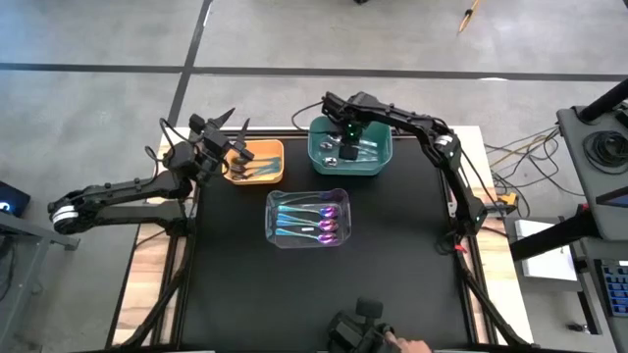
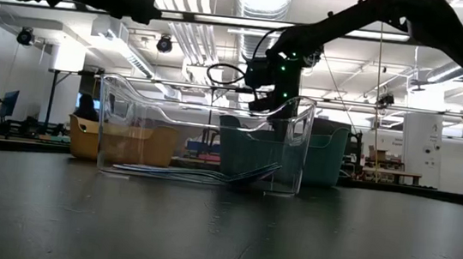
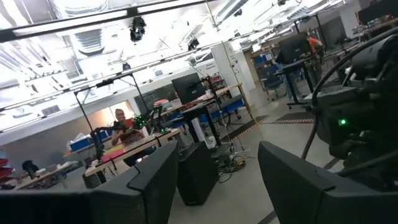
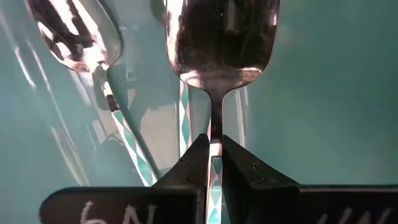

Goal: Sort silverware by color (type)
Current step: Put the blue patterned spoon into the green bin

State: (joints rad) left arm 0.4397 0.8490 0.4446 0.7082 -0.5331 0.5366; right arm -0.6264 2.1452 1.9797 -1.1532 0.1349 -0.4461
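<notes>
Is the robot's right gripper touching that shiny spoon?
Touching. The right wrist view shows the right gripper with its fingers pinched shut on the neck of the silver spoon, above the green bin.

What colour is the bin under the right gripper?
Teal green bin, below the right gripper; the high view shows it best.

White "6N" on right pincer [image 4: 214,163]
</notes>
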